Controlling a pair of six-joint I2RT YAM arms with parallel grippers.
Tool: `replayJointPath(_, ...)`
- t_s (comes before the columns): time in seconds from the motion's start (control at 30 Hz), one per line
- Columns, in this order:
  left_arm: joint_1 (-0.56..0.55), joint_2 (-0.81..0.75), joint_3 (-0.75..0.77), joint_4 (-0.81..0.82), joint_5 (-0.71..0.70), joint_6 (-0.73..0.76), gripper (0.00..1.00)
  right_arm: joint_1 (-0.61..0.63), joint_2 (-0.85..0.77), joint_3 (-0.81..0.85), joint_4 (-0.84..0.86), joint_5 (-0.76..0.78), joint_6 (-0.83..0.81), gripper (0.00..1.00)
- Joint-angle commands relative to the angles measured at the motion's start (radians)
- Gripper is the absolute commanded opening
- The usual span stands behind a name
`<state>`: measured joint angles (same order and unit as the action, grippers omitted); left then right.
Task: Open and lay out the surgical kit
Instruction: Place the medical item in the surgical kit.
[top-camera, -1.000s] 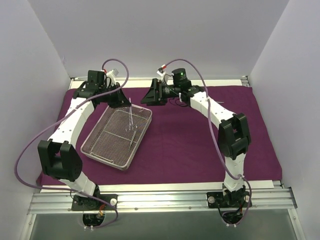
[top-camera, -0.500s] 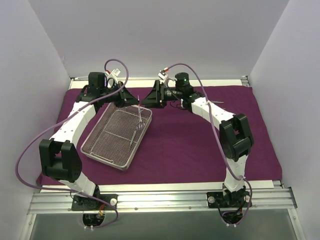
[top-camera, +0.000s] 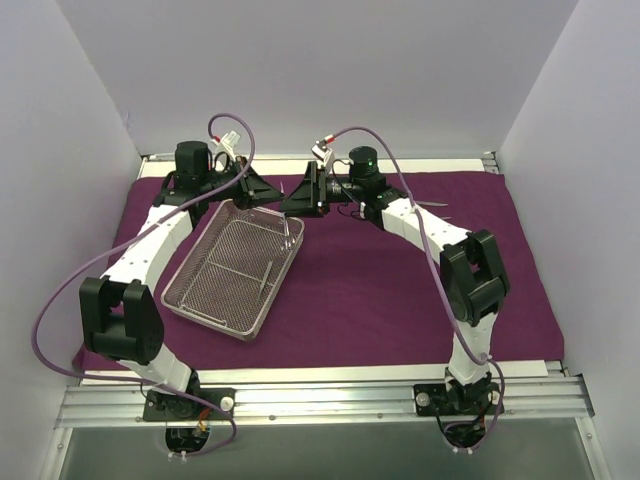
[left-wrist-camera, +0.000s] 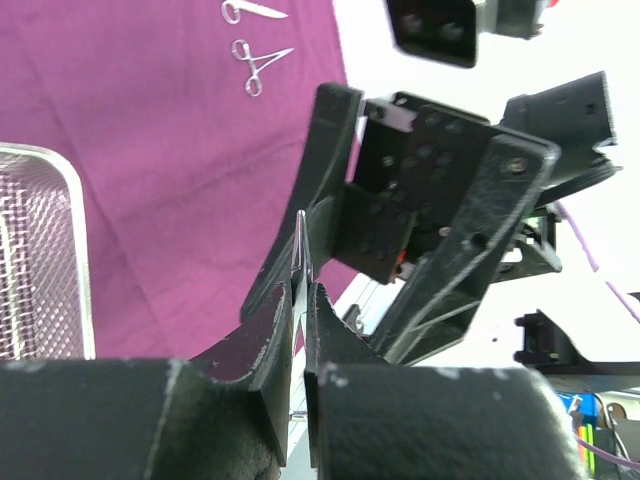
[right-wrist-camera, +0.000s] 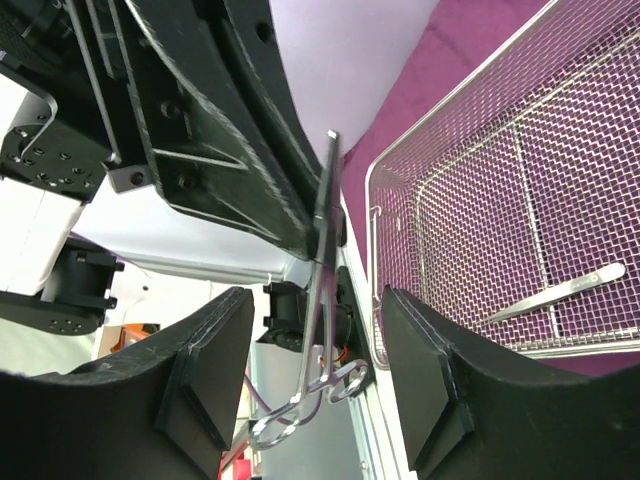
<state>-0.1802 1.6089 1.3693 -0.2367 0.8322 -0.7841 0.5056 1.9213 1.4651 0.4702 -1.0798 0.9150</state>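
Note:
My left gripper (left-wrist-camera: 302, 290) is shut on the thin tip end of a scissor-like instrument (right-wrist-camera: 322, 300), held in the air above the far corner of the wire-mesh tray (top-camera: 208, 319). The instrument's ring handles (right-wrist-camera: 345, 378) hang between the fingers of my right gripper (right-wrist-camera: 318, 296), which is open with a gap on each side. The two grippers (top-camera: 262, 190) (top-camera: 298, 192) face each other closely. A slim metal instrument (right-wrist-camera: 555, 293) lies inside the tray. The purple cloth (top-camera: 380, 290) is spread flat under everything.
Two more ring-handled instruments (left-wrist-camera: 258, 68) lie on the cloth far right of the tray, by the right arm (top-camera: 432, 205). White walls close in the back and both sides. A metal rail (top-camera: 320, 395) runs along the near edge.
My left gripper carried the instrument up and to the right, toward my right gripper. My right gripper moved only a little, and its jaws narrowed.

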Motion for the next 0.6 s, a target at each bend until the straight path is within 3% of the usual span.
replayJointPath(0.0, 0.005, -0.018, -0.004, 0.115, 0.051, -0.050, 0.02, 0.008, -0.048, 0.000, 0.085, -0.045, 0.024, 0.54)
replayJointPath(0.57, 0.004, 0.008, -0.045, 0.301, 0.105, -0.168, 0.02, 0.010, -0.035, -0.026, 0.244, -0.080, 0.145, 0.40)
